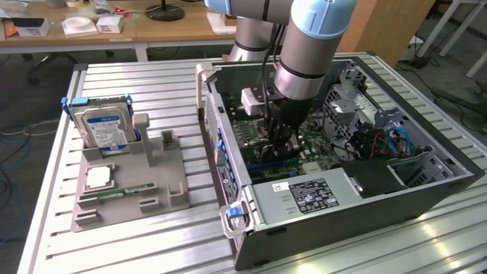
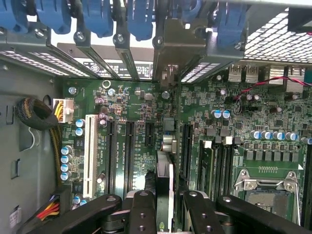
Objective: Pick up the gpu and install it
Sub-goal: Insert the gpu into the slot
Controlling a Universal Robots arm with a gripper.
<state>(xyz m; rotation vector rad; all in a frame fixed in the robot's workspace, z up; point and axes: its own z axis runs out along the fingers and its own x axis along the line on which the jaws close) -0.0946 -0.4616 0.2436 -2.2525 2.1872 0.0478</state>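
My gripper [image 2: 165, 202]: down inside the open computer case [image 1: 426, 188], my fingers [image 2: 142, 214] clamped on either side of the gpu [image 2: 165, 171].
Where the card is: I see it edge-on in the wrist view, a thin upright strip between my fingers. It is over the motherboard [image 2: 136, 112], in line with the gap among the long black expansion slots [image 2: 129, 151]. Whether its lower edge has met a slot I cannot tell.
Bracket end: a metal piece [image 2: 170, 53] runs toward the rear bays with blue clips [image 2: 100, 19]. I take it to be the card's end bracket.
Handling: I judge it light and stiff, yet fragile. It is a bare board with small parts that would not bear hard squeezing or twisting.
Where to hold: the flat faces near the upper edge, as I have it, clear of the contact edge and the bracket.
Close around: the white slot [image 2: 89, 151] lies on one side and the processor socket [image 2: 265, 187] on the other.
Farther out: the hard drive [image 1: 106, 128] stands in the grey holder [image 1: 129, 194], well apart toward the exterior view's left.
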